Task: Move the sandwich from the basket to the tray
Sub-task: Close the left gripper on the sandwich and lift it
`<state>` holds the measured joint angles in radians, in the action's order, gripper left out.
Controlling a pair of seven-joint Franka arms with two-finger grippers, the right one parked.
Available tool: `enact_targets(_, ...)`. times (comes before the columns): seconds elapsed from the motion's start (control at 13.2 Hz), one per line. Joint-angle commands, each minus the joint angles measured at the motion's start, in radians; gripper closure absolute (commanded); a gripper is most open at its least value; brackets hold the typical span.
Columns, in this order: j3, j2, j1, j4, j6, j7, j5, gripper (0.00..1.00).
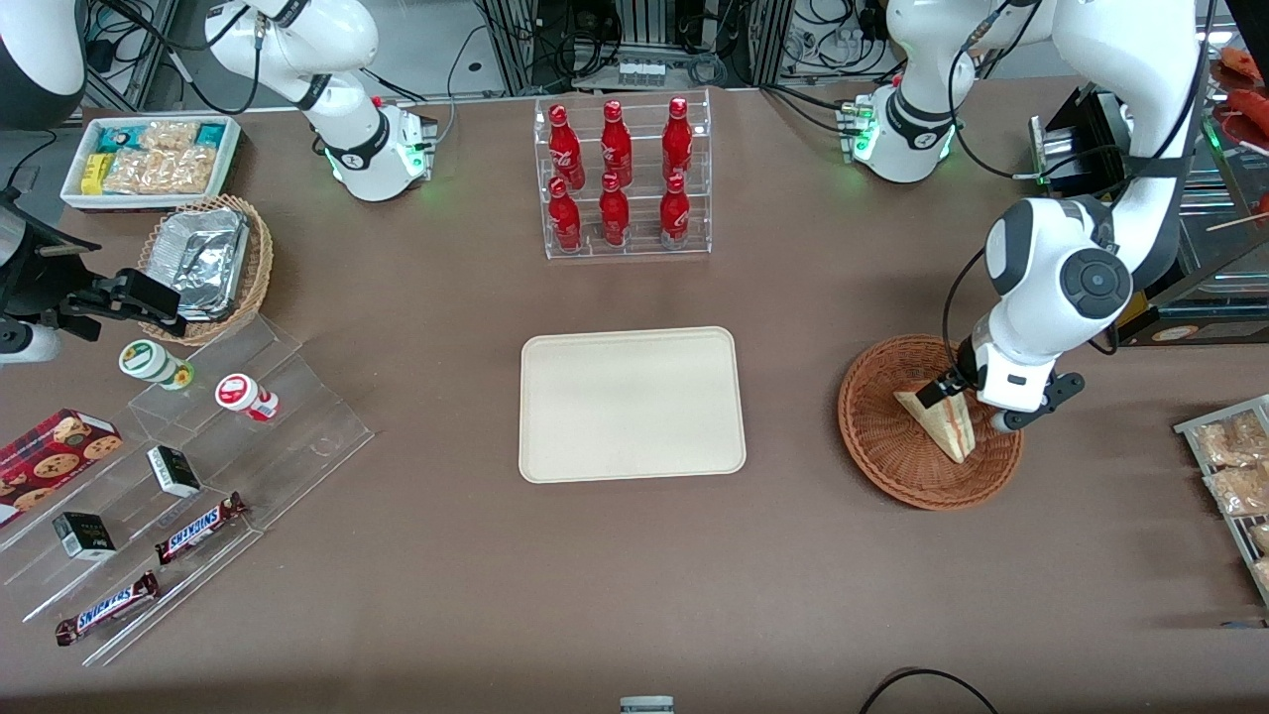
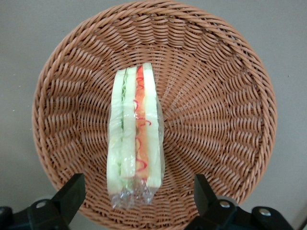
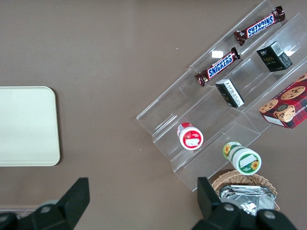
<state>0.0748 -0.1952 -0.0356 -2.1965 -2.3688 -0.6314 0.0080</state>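
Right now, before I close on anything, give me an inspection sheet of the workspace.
Surface: brown table, flat.
Sandwich: sandwich lies in the basket, clear-wrapped, cut edge up.
Tray: tray bare, toward the parked arm's end from the basket.
Gripper: gripper hovers over the sandwich, fingers open, one on each side of it, apart from the wrap.
Clutter: bottle rack farther from the front camera than the tray; snack steps, foil-container basket and snack box at the parked arm's end; snack packets at the working arm's end.
Cables: black cable at the table's near edge.
Surroundings: metal frames, cables and equipment beyond the table's far edge.
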Motion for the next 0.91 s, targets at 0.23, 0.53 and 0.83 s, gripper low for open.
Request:
enact_targets(0.23, -0.007, -0.069, 0.006, 0.0, -0.07, -0.025, 0.013, 0.0)
enact_targets(0.53, -0.007, -0.075, 0.008, -0.009, -0.057, -0.027, 0.013, 0.96)
enact_targets(0.83, -0.006, -0.026, 0.005, 0.024, 0.055, -0.013, 0.013, 1.0)
